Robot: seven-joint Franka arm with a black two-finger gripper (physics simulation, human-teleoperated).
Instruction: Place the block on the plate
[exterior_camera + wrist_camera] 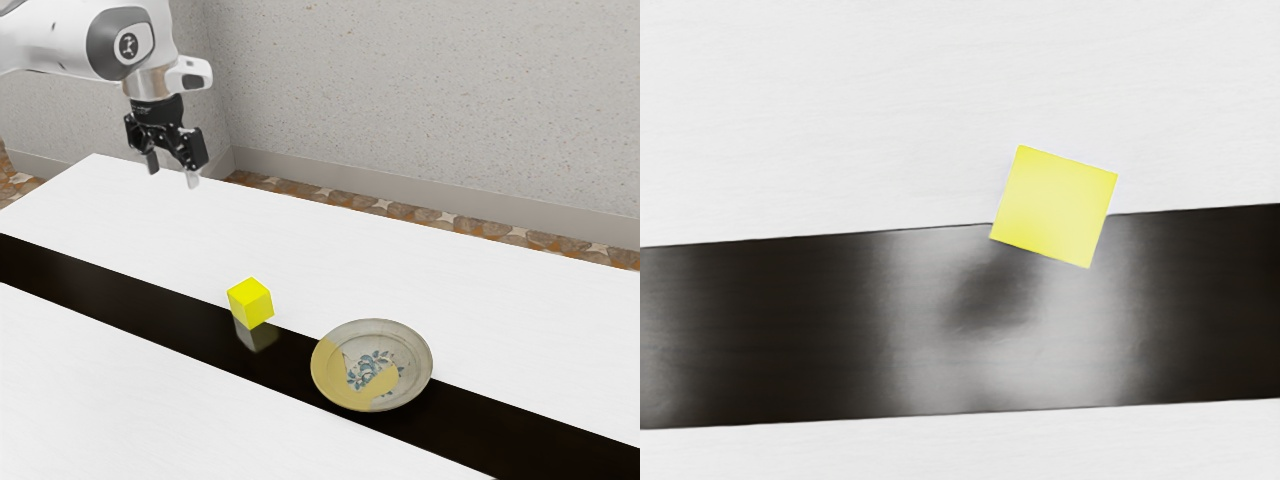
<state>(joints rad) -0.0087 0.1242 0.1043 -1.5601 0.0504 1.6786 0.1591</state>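
At the exterior view's left my gripper [172, 171] hangs high, its fingers apart with nothing between them; rightward and below, the yellow block [250, 303] sits at the edge of the black strip [120, 288], turned askew to it; if I came down without matching that turn, my pads could catch its corners and twist it away; farther right, beside it, is the plate [424, 348]; too low a carry could knock its raised rim, and an off-centre release could leave the block tilted there.
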